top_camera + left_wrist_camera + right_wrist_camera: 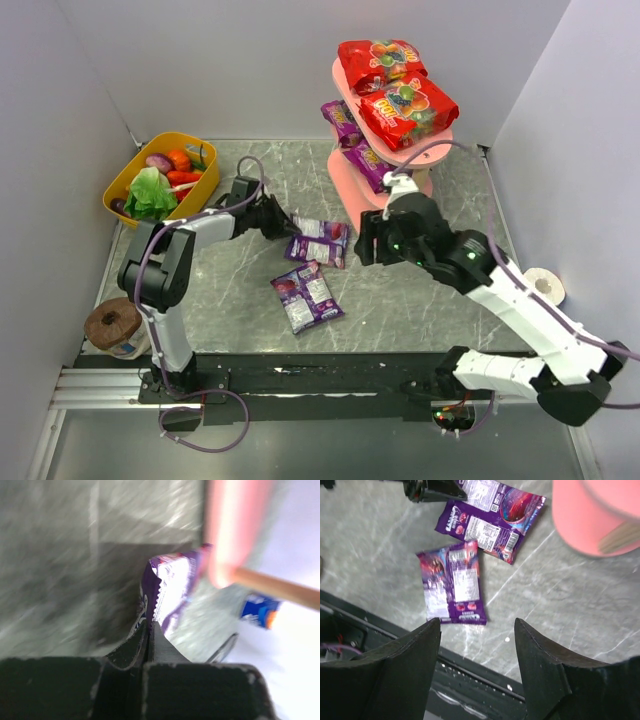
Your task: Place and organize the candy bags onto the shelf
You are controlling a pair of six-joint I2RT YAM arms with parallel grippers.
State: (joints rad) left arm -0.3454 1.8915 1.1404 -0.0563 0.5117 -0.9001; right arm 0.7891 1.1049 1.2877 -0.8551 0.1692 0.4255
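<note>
L jaws clenched on edge of purple candy bag (172,580), low over bench (400,300); R jaws released, above bench beside shelf (347,188); 2nd purple bag (308,296) lies apart.

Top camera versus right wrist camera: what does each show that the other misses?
Only top: two red candy bags on top of the shelf, and the yellow basket of toy vegetables. Only right wrist: the right gripper with jaws plainly open and empty. Both: the shelf, the lone purple bag on the table, and the left gripper shut on the far purple bag.
</note>
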